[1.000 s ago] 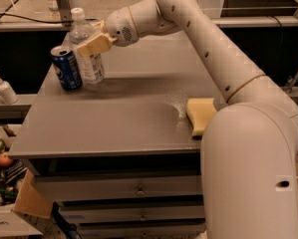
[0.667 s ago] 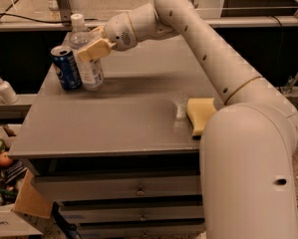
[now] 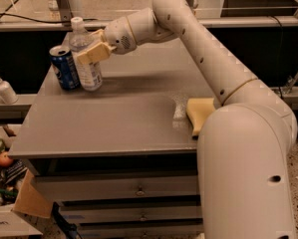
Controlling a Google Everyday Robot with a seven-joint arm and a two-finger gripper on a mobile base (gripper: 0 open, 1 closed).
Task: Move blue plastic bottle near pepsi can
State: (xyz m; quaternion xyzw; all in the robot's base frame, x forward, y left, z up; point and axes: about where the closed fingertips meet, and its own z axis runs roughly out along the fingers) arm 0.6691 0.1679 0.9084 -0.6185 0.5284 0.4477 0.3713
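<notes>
The blue plastic bottle (image 3: 88,74), clear with a white cap, stands upright at the table's far left, touching or almost touching the right side of the pepsi can (image 3: 64,66). The can is blue with a silver top and is shorter than the bottle. My gripper (image 3: 89,43) reaches in from the right at the bottle's upper body. Its tan fingers (image 3: 92,53) sit on either side of the bottle, starting to open.
The grey table (image 3: 113,121) has drawers below. A yellow sponge (image 3: 200,113) lies at its right edge beside my arm. A white pump bottle (image 3: 3,88) stands on a ledge to the left. Boxes and clutter (image 3: 9,183) sit on the floor at lower left.
The gripper and the bottle have come down slightly beside the can. The can has not moved.
</notes>
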